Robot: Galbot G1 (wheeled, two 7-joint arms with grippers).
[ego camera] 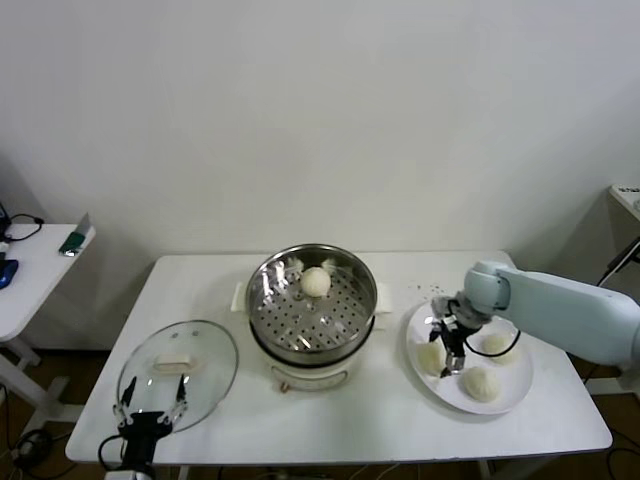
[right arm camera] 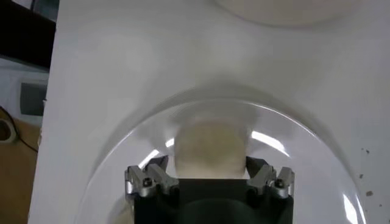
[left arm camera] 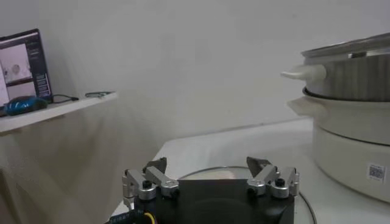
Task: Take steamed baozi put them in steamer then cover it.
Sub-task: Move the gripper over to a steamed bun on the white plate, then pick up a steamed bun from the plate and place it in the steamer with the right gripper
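Note:
The steamer point(ego camera: 315, 310) stands mid-table with one baozi point(ego camera: 316, 281) on its perforated tray. Three more baozi lie on the white plate point(ego camera: 512, 392) to its right: one on the side near the steamer point(ego camera: 431, 357), one far point(ego camera: 497, 343), one near point(ego camera: 481, 383). My right gripper point(ego camera: 445, 362) is low over the plate, open, its fingers on either side of the bun near the steamer. In the right wrist view that bun point(right arm camera: 207, 143) sits between the fingers point(right arm camera: 155, 172) of the right gripper point(right arm camera: 207, 165). My left gripper point(ego camera: 150, 395) is open and empty, parked at the front left.
The glass lid point(ego camera: 205, 372) with its cream handle point(ego camera: 173, 364) lies flat, front left, under my left gripper point(left arm camera: 209, 163). The steamer's side point(left arm camera: 353, 91) rises close beside it. A side table point(ego camera: 30, 265) with small items stands further left.

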